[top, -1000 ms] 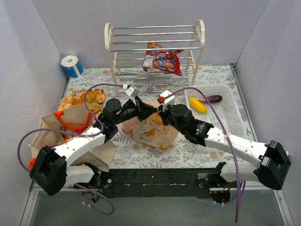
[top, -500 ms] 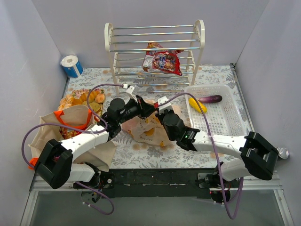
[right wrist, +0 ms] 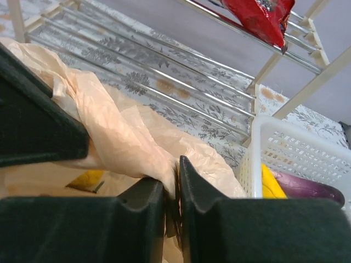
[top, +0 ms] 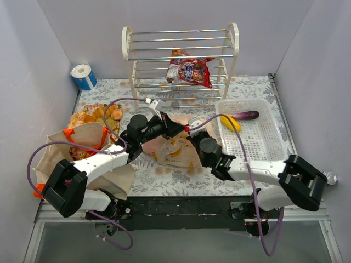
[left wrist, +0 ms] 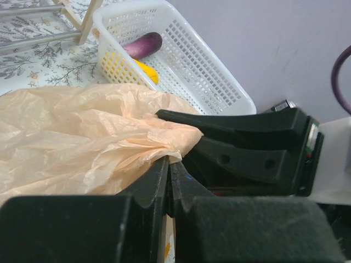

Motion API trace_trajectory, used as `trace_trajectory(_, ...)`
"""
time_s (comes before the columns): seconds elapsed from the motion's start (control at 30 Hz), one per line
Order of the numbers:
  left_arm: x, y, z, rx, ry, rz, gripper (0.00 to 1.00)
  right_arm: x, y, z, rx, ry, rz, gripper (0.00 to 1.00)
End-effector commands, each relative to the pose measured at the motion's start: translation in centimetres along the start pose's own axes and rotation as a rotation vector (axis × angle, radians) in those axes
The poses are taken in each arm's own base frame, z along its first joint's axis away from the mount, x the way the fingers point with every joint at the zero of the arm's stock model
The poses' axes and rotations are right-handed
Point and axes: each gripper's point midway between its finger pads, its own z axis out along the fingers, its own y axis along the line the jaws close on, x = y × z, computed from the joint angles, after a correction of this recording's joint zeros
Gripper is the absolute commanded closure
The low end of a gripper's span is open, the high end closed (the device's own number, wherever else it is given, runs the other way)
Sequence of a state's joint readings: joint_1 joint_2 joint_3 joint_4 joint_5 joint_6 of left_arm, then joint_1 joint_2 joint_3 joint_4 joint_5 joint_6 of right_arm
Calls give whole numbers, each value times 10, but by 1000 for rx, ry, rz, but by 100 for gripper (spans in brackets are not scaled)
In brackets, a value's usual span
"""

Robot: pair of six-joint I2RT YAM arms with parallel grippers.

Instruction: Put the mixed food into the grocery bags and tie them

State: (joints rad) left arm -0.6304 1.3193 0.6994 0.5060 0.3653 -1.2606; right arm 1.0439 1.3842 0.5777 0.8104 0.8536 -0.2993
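Observation:
The peach-orange plastic bag (top: 176, 152) lies mid-table with yellow fruit showing through its film (right wrist: 88, 179). My left gripper (top: 174, 127) is shut on a twisted strip of the bag's film (left wrist: 137, 143). My right gripper (top: 192, 133) is shut on another part of the bag (right wrist: 129, 143), right beside the left gripper. One gathered stretch of film runs between the grippers. The beige tote (top: 82, 143) with orange handles stands open at the left. A red snack packet (top: 190, 70) lies on the rack; it also shows in the right wrist view (right wrist: 263, 16).
A white shelf rack (top: 181, 55) stands at the back. A white lattice basket (top: 270, 143) at the right holds a purple eggplant (top: 245, 115) and a yellow item (top: 230, 123). Golden pastries (top: 96, 115) lie behind the tote. A blue-and-white roll (top: 83, 76) sits far left.
My right arm has shifted a little, its gripper sliding slightly to the right with the bag strip. My left gripper has shifted only slightly, still holding its strip.

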Motion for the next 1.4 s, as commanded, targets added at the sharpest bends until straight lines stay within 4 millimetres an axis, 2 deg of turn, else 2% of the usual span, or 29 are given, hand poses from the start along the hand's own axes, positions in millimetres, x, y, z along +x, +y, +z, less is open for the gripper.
trace_trajectory(0.0, -15, 3, 1, -22, -12, 96, 100, 5, -15, -14, -101, 86, 32, 73)
trace_trajectory(0.03, -16, 3, 1, -20, -7, 112, 100, -6, -1, -23, -226, 65, 65, 59)
trace_trajectory(0.1, -21, 1, 4, -18, 7, 154, 100, -6, 13, -39, -364, 101, 42, 48)
trace_trajectory(0.13, -23, 1, 5, -20, 9, 166, 100, -18, 25, -52, -484, 74, 67, 41)
trace_trajectory(0.17, -23, 2, 4, -25, 19, 191, 100, -22, 31, -61, -545, 75, 76, 38)
trace_trajectory(0.2, -26, 0, 5, -24, 17, 206, 100, -16, 37, -73, -615, 108, 64, 33)
trace_trajectory(0.23, -29, -1, 3, -24, 12, 218, 100, -33, 46, -87, -720, 70, 85, 28)
trace_trajectory(0.3, -29, 0, 2, -25, 21, 252, 100, -41, 50, -102, -799, 75, 105, 27)
trace_trajectory(0.33, -30, -1, 1, -24, 19, 261, 100, -53, 52, -114, -865, 56, 118, 27)
trace_trajectory(0.4, -29, -1, -1, -22, 28, 282, 100, -72, 47, -117, -886, 23, 147, 28)
trace_trajectory(0.43, -29, -2, -1, -17, 32, 289, 100, -90, 41, -117, -893, -9, 164, 32)
trace_trajectory(0.5, -28, -4, -4, -6, 44, 311, 100, -103, 24, -104, -861, -20, 189, 38)
trace_trajectory(0.53, -26, -5, -5, -1, 50, 317, 100, -108, 25, -102, -902, -24, 199, 43)
trace_trajectory(0.57, -27, -7, -8, 5, 46, 330, 100, -118, 5, -85, -862, -38, 226, 45)
trace_trajectory(0.6, -26, -10, -10, 25, 50, 348, 100, -113, 4, -73, -885, -11, 244, 51)
trace_trajectory(0.63, -26, -11, -11, 32, 50, 359, 100, -110, -7, -64, -911, -8, 267, 53)
trace_trajectory(0.7, -26, -15, -14, 48, 48, 375, 100, -110, -13, -51, -941, -19, 248, 58)
trace_trajectory(0.73, -26, -17, -15, 59, 46, 388, 100, -96, -11, -41, -967, 21, 258, 59)
trace_trajectory(0.77, -25, -17, -17, 64, 45, 392, 100, -91, -12, -36, -979, 34, 256, 60)
trace_trajectory(0.8, -25, -19, -18, 69, 41, 398, 100, -78, -7, -27, -1004, 72, 256, 65)
trace_trajectory(0.87, -24, -20, -21, 78, 31, 406, 100, -67, -4, -24, -1061, 75, 240, 68)
trace_trajectory(0.93, -24, -23, -24, 91, 19, 415, 100, -52, 6, -25, -1131, 79, 223, 71)
trace_trajectory(1.03, -24, -24, -25, 101, 4, 429, 100, -42, 18, -35, -1225, 44, 220, 72)
trace_trajectory(1.23, -22, -24, -28, 114, -9, 444, 100, -37, 31, -48, -1353, -6, 240, 72)
trace_trajectory(1.37, -18, -31, -29, 158, -5, 445, 100, -28, 37, -43, -1376, -8, 234, 73)
